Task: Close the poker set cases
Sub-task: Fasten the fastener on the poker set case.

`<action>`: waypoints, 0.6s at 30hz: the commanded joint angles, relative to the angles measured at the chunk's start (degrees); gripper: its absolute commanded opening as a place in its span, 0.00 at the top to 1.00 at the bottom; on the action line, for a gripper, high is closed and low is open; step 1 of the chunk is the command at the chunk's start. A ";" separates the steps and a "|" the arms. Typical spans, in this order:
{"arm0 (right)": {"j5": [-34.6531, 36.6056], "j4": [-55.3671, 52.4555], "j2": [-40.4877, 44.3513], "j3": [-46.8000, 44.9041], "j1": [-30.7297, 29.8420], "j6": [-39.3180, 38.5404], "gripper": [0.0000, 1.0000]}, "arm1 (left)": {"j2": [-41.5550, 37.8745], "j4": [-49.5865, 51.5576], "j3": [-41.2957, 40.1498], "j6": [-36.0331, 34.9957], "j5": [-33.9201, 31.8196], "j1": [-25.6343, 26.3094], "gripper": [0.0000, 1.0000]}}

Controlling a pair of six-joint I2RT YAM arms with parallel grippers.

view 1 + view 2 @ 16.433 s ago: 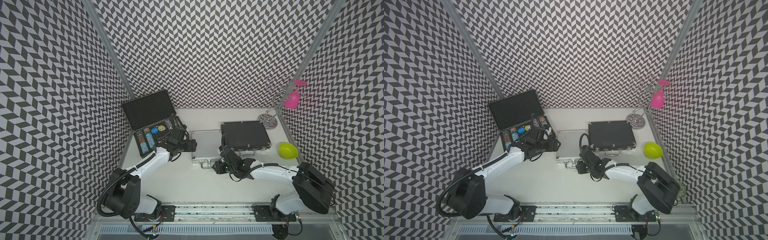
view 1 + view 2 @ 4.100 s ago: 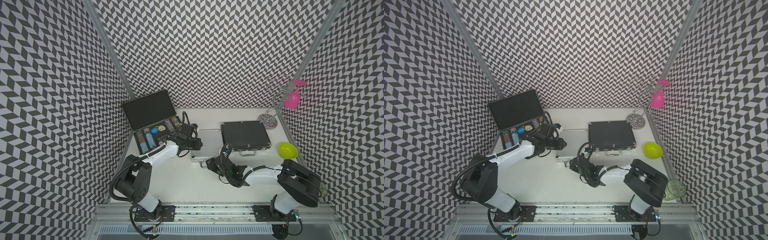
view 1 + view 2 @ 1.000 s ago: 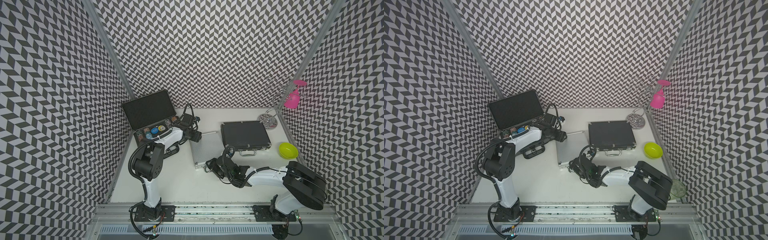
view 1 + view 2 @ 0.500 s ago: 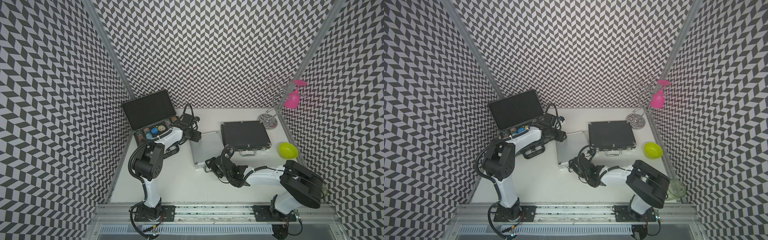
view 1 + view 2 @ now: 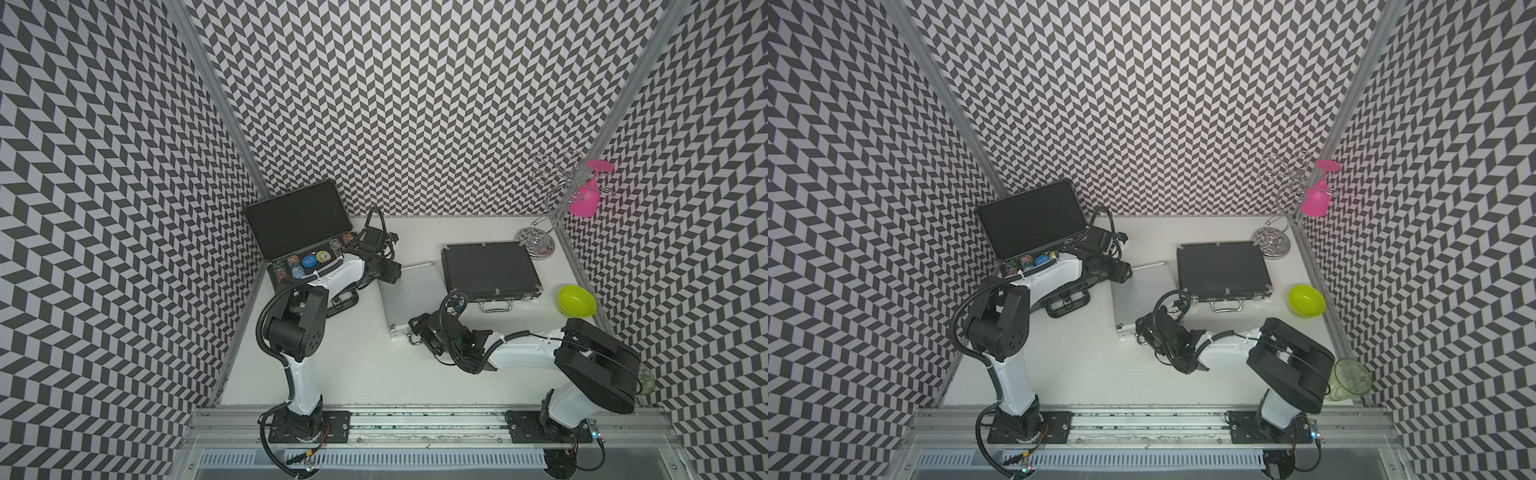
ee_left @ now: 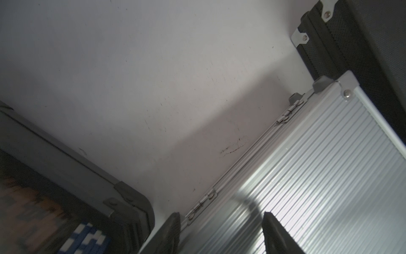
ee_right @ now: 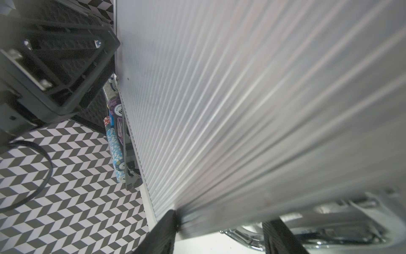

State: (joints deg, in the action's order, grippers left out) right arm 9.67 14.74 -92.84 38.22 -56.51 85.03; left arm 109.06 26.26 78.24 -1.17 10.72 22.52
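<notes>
Silver aluminium case is lying mid-table, and both arms are working on its lid. The left gripper is hovering over the case's hinge-side corner, jaws standing apart with nothing pinched. The right gripper is meeting the case's handle edge, its jaws likewise apart and gripping nothing.

Poker chips are showing past one side edge of the case in the right wrist view, but they are lying in the open black case behind it. Pressing straight down near the handle edge, with the left arm steadying the hinge side, is looking like the sound way to stop the case sliding.

Left of the case and farther back, the large ribbed black case is standing open. Just right of it, the medium black case is lying shut.

The silver case's latches are hiding beneath the right wrist, and its chrome handle is blurring badly.
</notes>
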 commanded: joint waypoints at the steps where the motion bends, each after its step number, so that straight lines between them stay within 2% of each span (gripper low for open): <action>1: 3.51 -1.85 -2.35 -0.31 0.29 0.22 0.35 | -0.21 6.87 -2.03 1.21 0.69 -0.21 0.38; 8: 4.49 0.73 -1.10 -3.01 0.46 -0.64 0.34 | -0.18 6.87 -2.12 1.18 0.09 -0.25 0.39; 18: 5.31 -3.28 2.09 -3.23 0.44 -0.92 0.34 | -0.50 6.83 -1.56 1.75 -1.47 -0.38 0.39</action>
State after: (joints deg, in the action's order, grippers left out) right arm 12.05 15.38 -91.59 36.51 -56.38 83.79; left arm 109.03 26.26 78.22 -0.34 10.50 22.46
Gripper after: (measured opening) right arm 0.661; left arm 0.610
